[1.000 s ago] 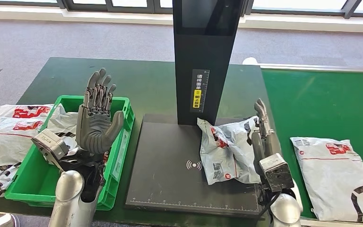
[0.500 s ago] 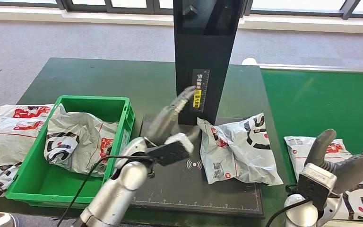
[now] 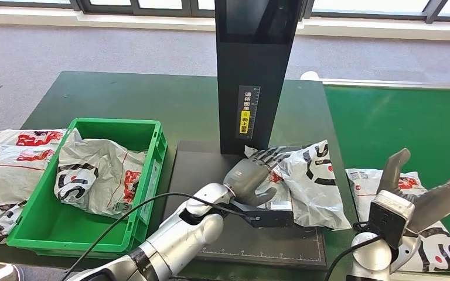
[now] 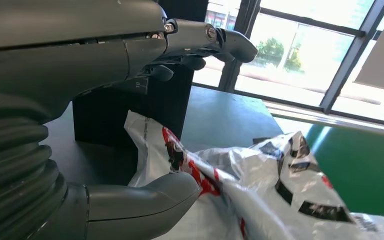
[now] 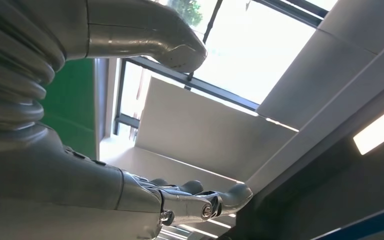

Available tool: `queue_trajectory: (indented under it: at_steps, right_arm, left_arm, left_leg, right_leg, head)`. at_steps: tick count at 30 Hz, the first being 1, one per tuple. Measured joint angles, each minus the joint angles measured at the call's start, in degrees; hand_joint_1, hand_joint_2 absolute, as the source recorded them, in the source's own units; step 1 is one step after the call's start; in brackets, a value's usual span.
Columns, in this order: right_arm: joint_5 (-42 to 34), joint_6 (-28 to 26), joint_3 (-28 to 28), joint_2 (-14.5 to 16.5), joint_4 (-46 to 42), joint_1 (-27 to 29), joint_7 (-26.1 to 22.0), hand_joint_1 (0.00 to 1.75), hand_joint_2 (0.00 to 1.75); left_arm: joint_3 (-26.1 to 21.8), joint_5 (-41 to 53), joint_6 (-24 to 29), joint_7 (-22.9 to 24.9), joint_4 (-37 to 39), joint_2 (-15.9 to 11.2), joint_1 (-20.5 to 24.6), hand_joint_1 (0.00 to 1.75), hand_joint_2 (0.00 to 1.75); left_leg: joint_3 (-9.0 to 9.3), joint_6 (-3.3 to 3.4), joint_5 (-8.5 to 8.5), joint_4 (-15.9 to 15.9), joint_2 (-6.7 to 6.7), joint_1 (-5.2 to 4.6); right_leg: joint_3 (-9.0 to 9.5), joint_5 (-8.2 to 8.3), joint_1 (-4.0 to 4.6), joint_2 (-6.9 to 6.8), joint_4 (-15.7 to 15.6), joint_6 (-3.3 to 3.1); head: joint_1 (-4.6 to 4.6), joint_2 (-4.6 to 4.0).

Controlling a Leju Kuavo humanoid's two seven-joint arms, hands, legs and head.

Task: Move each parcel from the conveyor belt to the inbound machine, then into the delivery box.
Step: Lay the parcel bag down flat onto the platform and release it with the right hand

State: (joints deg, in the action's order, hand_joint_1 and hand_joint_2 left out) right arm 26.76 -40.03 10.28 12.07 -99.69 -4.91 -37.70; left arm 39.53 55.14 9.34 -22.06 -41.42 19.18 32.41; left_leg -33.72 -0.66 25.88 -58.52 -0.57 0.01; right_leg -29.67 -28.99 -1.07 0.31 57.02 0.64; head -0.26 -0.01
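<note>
A crumpled white parcel (image 3: 313,187) with red and black print lies on the right side of the inbound machine's black plate (image 3: 205,175), beside its black column (image 3: 255,70). My left hand (image 3: 252,178) reaches across the plate and rests against the parcel's left edge. In the left wrist view its fingers (image 4: 205,40) are spread wide above the parcel (image 4: 260,190) and the thumb (image 4: 145,200) lies low beside it, with nothing gripped. My right hand (image 3: 428,202) hovers open at the lower right, over a second parcel (image 3: 448,254) on the green conveyor belt (image 3: 398,129).
A green delivery box (image 3: 152,158) stands left of the plate with one parcel (image 3: 94,172) inside. More parcels (image 3: 12,158) lie on the table left of the box. A black cable (image 3: 146,205) runs along my left arm.
My left arm swung from over the green box across the plate to the parcel. My right hand left that parcel and drew back to the lower right, over the conveyor parcel.
</note>
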Motion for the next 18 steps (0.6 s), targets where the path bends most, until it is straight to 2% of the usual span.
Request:
queue_trajectory:
  at_steps: [8, 14, 15, 18]
  right_arm:
    - [-0.49, -0.05, 0.17, -0.01, 1.46, -0.07, 0.21, 0.0, 1.75]
    - [0.06, -0.07, 0.39, 0.15, 1.42, 0.62, 0.64, 0.0, 1.75]
    - [0.14, -0.07, 0.53, 0.21, 1.22, 0.93, 0.66, 0.0, 1.75]
    - [0.19, -0.05, 0.99, 0.31, 0.75, 1.69, 0.67, 0.0, 1.75]
  left_arm:
    - [5.83, -0.27, 1.92, 1.98, 6.67, 1.56, 0.7, 0.0, 1.75]
    - [15.17, 0.42, 1.64, 11.01, 9.96, 1.73, 0.92, 0.0, 1.75]
    - [16.8, 0.6, 0.9, 12.24, 10.58, 1.72, 1.09, 0.05, 1.75]
    - [20.58, -0.04, -3.19, 13.77, 12.29, 1.72, 1.84, 1.36, 1.75]
  left_leg:
    - [0.0, 0.0, 0.0, 0.0, 0.0, -0.01]
    - [-0.01, 0.0, 0.0, 0.0, -0.01, -0.01]
    - [-0.02, 0.0, 0.0, 0.0, -0.01, -0.01]
    - [-0.03, 0.0, 0.01, 0.0, -0.01, -0.01]
  right_leg:
    - [-0.01, 0.0, 0.0, 0.0, 0.0, 0.0]
    - [-0.03, 0.0, 0.0, 0.0, 0.0, 0.0]
    - [-0.03, -0.01, 0.0, 0.0, 0.0, 0.0]
    - [-0.01, -0.01, 0.0, -0.01, 0.0, 0.0]
  head:
    - [0.0, 0.01]
    - [0.0, 0.0]
    - [0.0, -0.01]
    - [0.0, -0.01]
